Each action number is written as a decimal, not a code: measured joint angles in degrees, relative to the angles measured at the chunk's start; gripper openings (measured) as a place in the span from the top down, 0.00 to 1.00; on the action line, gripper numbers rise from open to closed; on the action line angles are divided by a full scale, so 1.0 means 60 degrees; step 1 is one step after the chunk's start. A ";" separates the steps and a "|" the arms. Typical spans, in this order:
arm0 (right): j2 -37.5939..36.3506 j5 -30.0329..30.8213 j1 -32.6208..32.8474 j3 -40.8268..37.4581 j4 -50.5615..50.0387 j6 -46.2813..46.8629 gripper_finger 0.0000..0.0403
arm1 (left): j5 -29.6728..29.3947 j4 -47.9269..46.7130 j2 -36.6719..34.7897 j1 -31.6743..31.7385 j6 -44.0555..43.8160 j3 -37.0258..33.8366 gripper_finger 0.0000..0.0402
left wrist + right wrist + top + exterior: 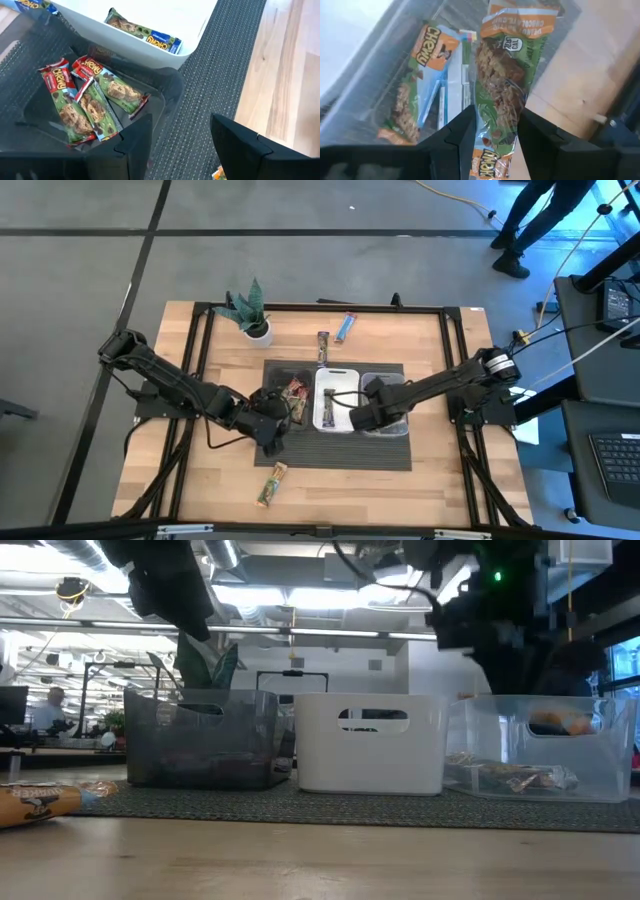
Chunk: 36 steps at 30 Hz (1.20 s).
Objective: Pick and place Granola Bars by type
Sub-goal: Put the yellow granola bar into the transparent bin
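The orange-labelled bar [502, 90] is clamped between my right gripper's [495, 142] fingers, hanging lengthwise just above the clear tray [392, 385]. Below and beside it, more orange-labelled bars [420, 80] already lie in that tray.

My left gripper [177, 145] hangs with its fingers apart and nothing between them, over the near wall of the black tray [160, 95]. Ahead of those fingers, three red-labelled bars [85, 100] lie in the black tray, and beyond it a blue-labelled bar [145, 32] lies in the white tray [200, 30].

I judge the sorting well along but unfinished. Loose bars are left on the table: one [271, 484] behind my left gripper toward the front edge, and two on the far side of the trays, a dark one [323, 347] and a blue one [345, 328], near the potted plant [250, 312].

The arms cover much of the trays from above, so I cannot count what each holds. The far bars' labels are too small to read.
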 joint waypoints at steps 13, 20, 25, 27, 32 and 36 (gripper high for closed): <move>0.0015 -0.0016 -0.0128 -0.1147 0.1151 -0.0411 0.65 | 0.0011 0.0004 0.0000 -0.0083 -0.0241 0.0000 0.52; 0.0015 -0.0073 -0.0128 -0.1147 0.1206 -0.0562 0.65 | 0.0398 0.0000 0.0000 -0.0083 -0.0293 0.0000 0.51; 0.0015 -0.0076 -0.0124 -0.1144 0.1404 -0.0979 0.61 | 0.0531 0.0000 0.0000 -0.0083 -0.0355 0.0000 0.46; 0.0015 -0.0073 -0.0128 -0.1144 0.1432 -0.0989 0.58 | 0.0681 0.0000 0.0000 -0.0083 -0.0258 0.0000 0.43; 0.0015 -0.0152 -0.0124 -0.1083 0.1259 -0.0978 0.46 | 0.1142 0.0000 0.0000 -0.0083 -0.0234 0.0000 0.37; 0.0012 -0.0147 -0.0081 -0.0548 0.0406 -0.1003 0.40 | 0.1341 0.0000 0.0000 -0.0146 -0.0215 0.0000 0.36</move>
